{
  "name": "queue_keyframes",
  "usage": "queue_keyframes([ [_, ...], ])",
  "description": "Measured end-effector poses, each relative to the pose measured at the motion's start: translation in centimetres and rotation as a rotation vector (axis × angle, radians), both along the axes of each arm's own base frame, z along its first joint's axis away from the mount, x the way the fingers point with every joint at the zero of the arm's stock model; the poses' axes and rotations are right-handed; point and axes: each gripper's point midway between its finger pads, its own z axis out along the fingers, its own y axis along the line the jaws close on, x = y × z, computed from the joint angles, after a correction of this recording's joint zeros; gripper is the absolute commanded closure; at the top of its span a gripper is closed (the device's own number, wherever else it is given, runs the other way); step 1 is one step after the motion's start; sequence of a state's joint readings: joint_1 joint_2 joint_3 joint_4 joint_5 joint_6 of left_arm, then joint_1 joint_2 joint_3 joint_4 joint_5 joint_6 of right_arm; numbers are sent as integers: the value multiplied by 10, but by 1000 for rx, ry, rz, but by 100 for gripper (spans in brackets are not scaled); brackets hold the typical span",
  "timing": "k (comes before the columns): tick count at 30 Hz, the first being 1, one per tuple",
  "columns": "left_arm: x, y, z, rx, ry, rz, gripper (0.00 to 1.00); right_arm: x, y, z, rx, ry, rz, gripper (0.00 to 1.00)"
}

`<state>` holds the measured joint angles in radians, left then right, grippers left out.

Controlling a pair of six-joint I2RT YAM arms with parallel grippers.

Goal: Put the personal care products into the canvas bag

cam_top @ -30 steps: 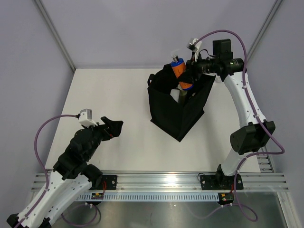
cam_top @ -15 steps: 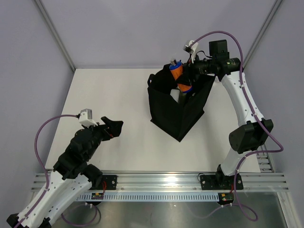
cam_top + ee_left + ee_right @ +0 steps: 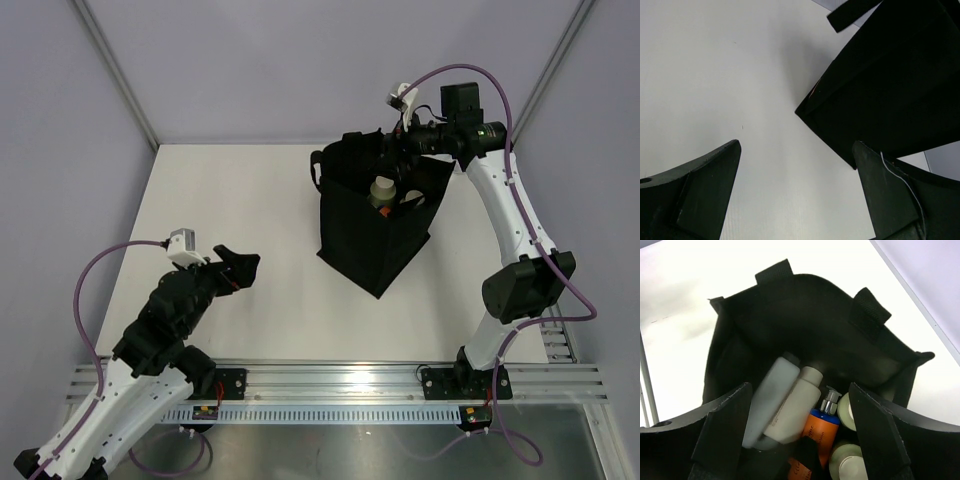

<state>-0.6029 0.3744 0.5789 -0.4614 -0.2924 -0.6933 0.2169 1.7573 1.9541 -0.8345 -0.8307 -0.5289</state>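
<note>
**A:** Now, entry for this moment. Where does the canvas bag (image 3: pixel 372 240) stand?

**B:** Toward the far right corner of the table (image 3: pixel 230 190). It is upright with its mouth open, and one corner is turned to the near edge. Handle straps (image 3: pixel 774 271) show on its rim in the right wrist view.

**A:** Contents?

**B:** The right wrist view looks straight in.
- A flat white bottle (image 3: pixel 769 402) leans against a cream-white bottle (image 3: pixel 796 407), and the two touch along their sides.
- Just beside them is an orange bottle (image 3: pixel 819 432) with a blue collar and a pump head.
- Sage-green caps (image 3: pixel 846 410) sit at the right of the orange one.
- The top view gives only two pale caps (image 3: pixel 382 188) with a bit of orange near them.
- Total count: cannot tell, since the lower layers are hidden.

**A:** Right fingers?

**B:** The right fingers (image 3: pixel 722 435) are released, spread wide above the bag's mouth and grasping nothing. The bottles lie below the gap.

**A:** Left fingers?

**B:** The left fingers (image 3: pixel 240 265) are also released and empty. They hang above bare table toward the near left corner, well apart from the bag. In the left wrist view the bag's dark wall (image 3: pixel 890 90) stands beyond the fingertips.
</note>
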Motion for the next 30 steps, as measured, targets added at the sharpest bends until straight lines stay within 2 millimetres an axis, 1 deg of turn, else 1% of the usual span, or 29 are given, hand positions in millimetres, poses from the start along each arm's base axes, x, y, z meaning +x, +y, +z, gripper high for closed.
queue_keyframes([
  [6, 0, 0, -1, 2, 3, 0, 1, 1, 0, 1, 5, 4, -6, 14],
  [8, 0, 0, -1, 3, 5, 0, 1, 6, -2, 6, 43, 34, -50, 14],
  [10, 0, 0, -1, 4, 5, 0, 1, 19, -13, 16, 100, 80, -146, 15],
  [12, 0, 0, -1, 4, 5, 0, 1, 46, -41, 32, 177, 124, -305, 15],
  [13, 0, 0, -1, 3, 5, 0, 1, 59, -57, 38, 209, 136, -380, 13],
  [14, 0, 0, -1, 3, 5, 0, 1, 78, -81, 45, 250, 148, -489, 1],
  [16, 0, 0, -1, 2, 4, 0, 1, 107, -126, 47, 309, 182, -698, 0],
  [17, 0, 0, -1, 2, 4, 0, 1, 118, -147, 44, 323, 190, -808, 0],
  [18, 0, 0, -1, 1, 3, 0, 1, 130, -169, 35, 336, 210, -944, 0],
  [19, 0, 0, -1, 1, 2, 0, 1, 140, -189, 28, 341, 218, -1067, 0],
  [20, 0, 0, -1, 1, 3, 0, 1, 148, -203, 20, 340, 220, -1164, 1],
  [23, 0, 0, -1, 2, 3, 0, 1, 170, -233, -8, 294, 213, -1362, 1],
  [26, 1, -1, -2, 4, 7, 0, 1, 187, -252, -39, 231, 210, -1476, 1],
  [30, 2, -1, -4, 9, 15, 0, 1, 200, -271, -86, 144, 233, -1579, 1],
])
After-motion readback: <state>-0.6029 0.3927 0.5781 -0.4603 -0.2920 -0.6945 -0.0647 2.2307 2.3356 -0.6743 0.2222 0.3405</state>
